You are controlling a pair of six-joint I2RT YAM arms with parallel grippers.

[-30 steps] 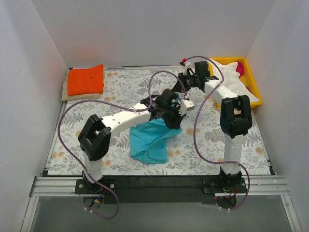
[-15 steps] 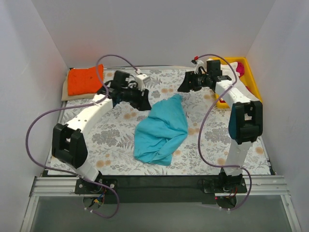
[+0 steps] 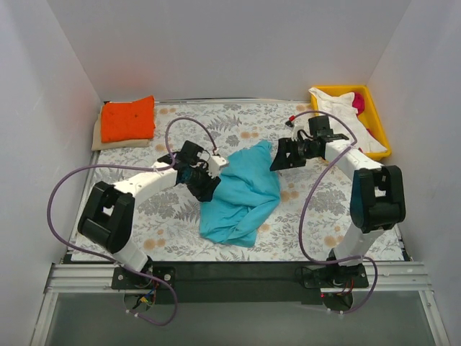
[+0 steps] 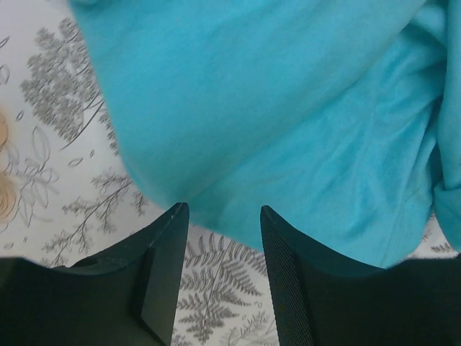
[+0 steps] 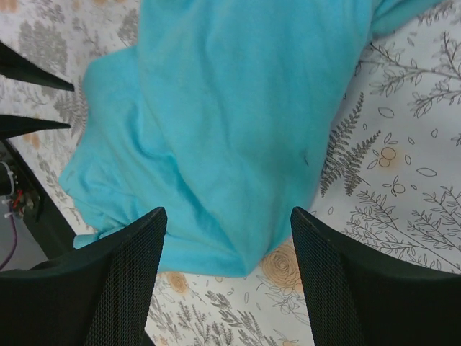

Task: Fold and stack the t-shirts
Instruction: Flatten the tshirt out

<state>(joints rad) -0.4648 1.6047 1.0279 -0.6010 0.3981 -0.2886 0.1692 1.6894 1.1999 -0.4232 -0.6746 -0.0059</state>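
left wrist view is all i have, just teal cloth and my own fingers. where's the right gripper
Observer: The right gripper is open and empty, at the far right edge of the teal t-shirt.
Operator: any shirts folded yet
Observer: An orange t-shirt lies folded at the far left corner.
Operator: more waiting
Observer: A white t-shirt and a magenta t-shirt sit in the yellow tray, far right.
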